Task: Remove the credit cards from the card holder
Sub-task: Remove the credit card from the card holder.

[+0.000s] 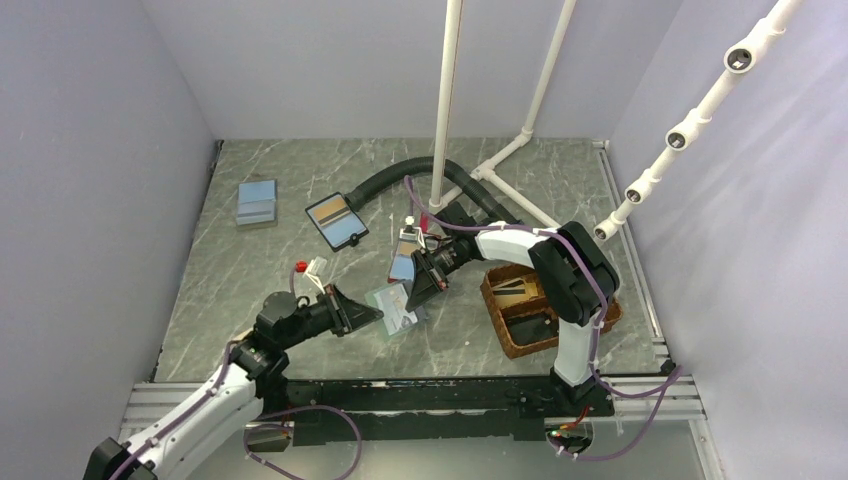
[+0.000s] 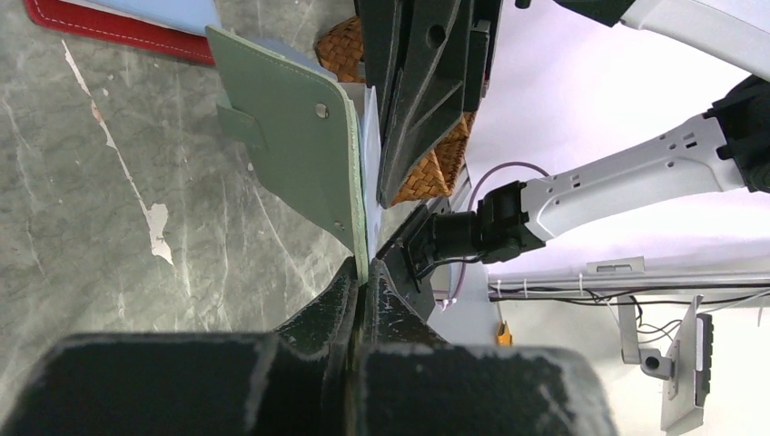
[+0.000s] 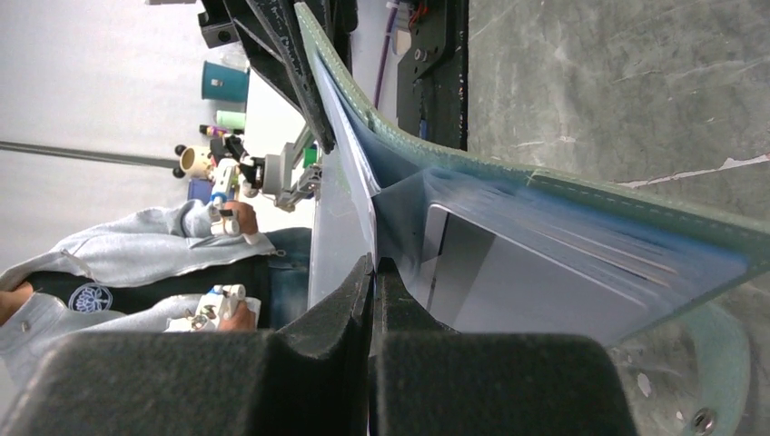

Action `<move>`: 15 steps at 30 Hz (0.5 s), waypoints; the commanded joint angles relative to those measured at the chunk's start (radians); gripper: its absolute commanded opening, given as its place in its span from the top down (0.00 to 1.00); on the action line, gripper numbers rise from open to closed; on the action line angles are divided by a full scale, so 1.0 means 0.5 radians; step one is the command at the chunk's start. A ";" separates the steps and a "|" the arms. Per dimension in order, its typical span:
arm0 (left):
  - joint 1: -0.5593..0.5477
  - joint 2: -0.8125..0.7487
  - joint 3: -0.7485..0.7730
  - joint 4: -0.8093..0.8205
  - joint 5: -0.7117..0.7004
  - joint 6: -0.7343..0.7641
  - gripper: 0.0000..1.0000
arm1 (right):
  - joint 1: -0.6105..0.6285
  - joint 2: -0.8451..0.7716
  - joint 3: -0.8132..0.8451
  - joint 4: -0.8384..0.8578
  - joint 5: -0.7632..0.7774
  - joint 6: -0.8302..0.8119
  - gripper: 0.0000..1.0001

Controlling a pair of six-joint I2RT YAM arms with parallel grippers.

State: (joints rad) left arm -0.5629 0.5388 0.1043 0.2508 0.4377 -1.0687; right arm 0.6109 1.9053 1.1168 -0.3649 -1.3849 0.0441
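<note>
The teal-green card holder point(image 1: 395, 308) hangs open between both arms, just above the table. My left gripper point(image 1: 378, 314) is shut on the holder's lower edge; the left wrist view shows the green flap point(image 2: 281, 136) pinched between its fingertips point(image 2: 363, 272). My right gripper point(image 1: 415, 298) comes in from the far side. In the right wrist view its fingers point(image 3: 374, 262) are shut on a thin pale credit card point(image 3: 343, 218) that stands at the holder's open pocket. The holder's green cover point(image 3: 636, 195) curves away to the right, with more card edges showing inside.
A red-edged holder point(image 1: 405, 262) lies just behind the grippers, a black-edged holder point(image 1: 335, 220) further back, and a pale blue stack point(image 1: 257, 203) at the back left. A wicker basket point(image 1: 530, 310) stands at the right. White pipes point(image 1: 445, 100) and a black hose point(image 1: 400, 175) stand behind.
</note>
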 commanded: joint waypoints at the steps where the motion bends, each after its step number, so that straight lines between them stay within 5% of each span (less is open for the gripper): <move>1: 0.066 -0.177 -0.035 0.064 0.109 -0.065 1.00 | -0.014 -0.025 0.029 -0.017 0.014 -0.070 1.00; 15: 0.122 -0.424 0.005 -0.408 0.063 -0.029 1.00 | -0.077 -0.059 -0.005 -0.174 0.166 -0.310 1.00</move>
State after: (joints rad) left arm -0.5137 0.3611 0.0669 0.1188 0.4767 -1.0897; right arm 0.6083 1.9053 1.1168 -0.3969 -1.3708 -0.0162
